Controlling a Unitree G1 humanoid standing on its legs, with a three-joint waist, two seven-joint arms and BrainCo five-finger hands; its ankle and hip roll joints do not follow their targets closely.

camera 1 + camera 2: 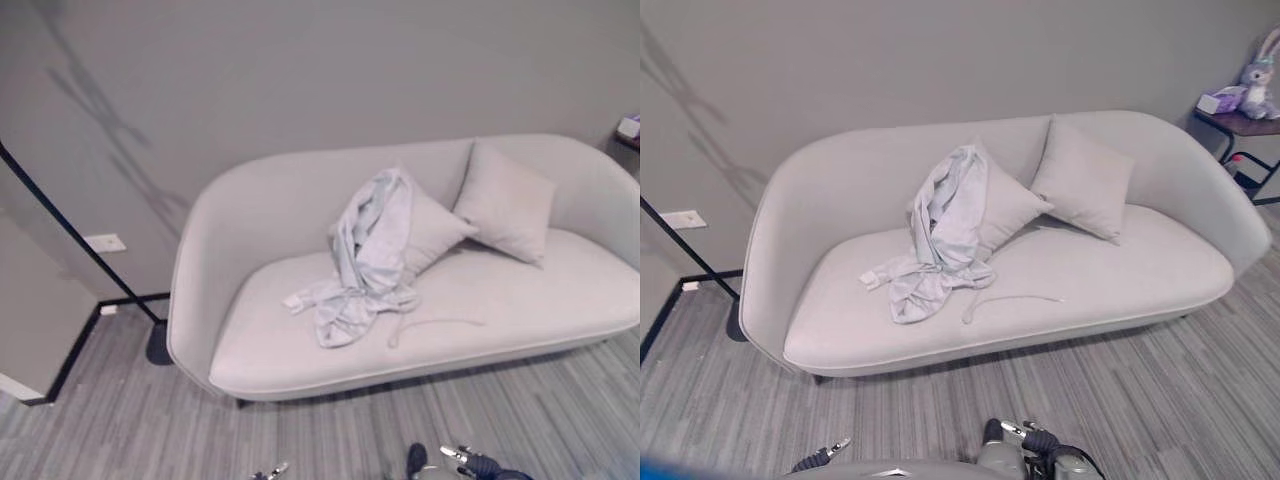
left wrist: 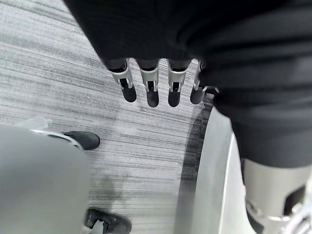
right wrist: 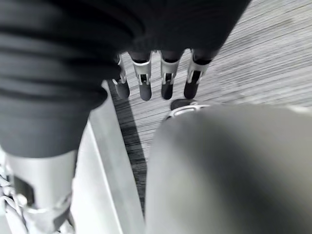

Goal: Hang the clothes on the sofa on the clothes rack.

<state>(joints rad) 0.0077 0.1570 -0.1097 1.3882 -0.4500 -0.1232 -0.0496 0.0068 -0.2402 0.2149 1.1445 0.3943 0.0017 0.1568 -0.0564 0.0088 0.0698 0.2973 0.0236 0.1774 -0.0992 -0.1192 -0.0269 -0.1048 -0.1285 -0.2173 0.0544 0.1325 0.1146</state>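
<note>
On the far left a thin black pole of the clothes rack (image 1: 70,232) slants down to a dark round base (image 1: 157,346) that sits on the striped grey floor (image 1: 1200,380) just beside the sofa's left end. The pale grey sofa (image 1: 1110,290) stands against the grey wall, well ahead of both hands. The clothes (image 1: 940,235), a light grey crumpled garment, lie on the seat left of centre, draped up over the nearer of two cushions; that cushion (image 1: 1012,205) leans on the backrest and the second cushion (image 1: 1083,180) stands just right of it. A thin cord (image 1: 1010,298) trails from the garment across the seat. The left hand (image 2: 151,85) hangs low over the floor, far short of the garment, its fingers straight and relaxed, holding nothing. The right hand (image 3: 165,78) hangs the same way on the other side, fingers loose and released over the floor, also empty. At the far right, past the sofa's arm, a small dark side table (image 1: 1245,125) carries a plush rabbit (image 1: 1260,75) and a small purple box (image 1: 1218,100).
</note>
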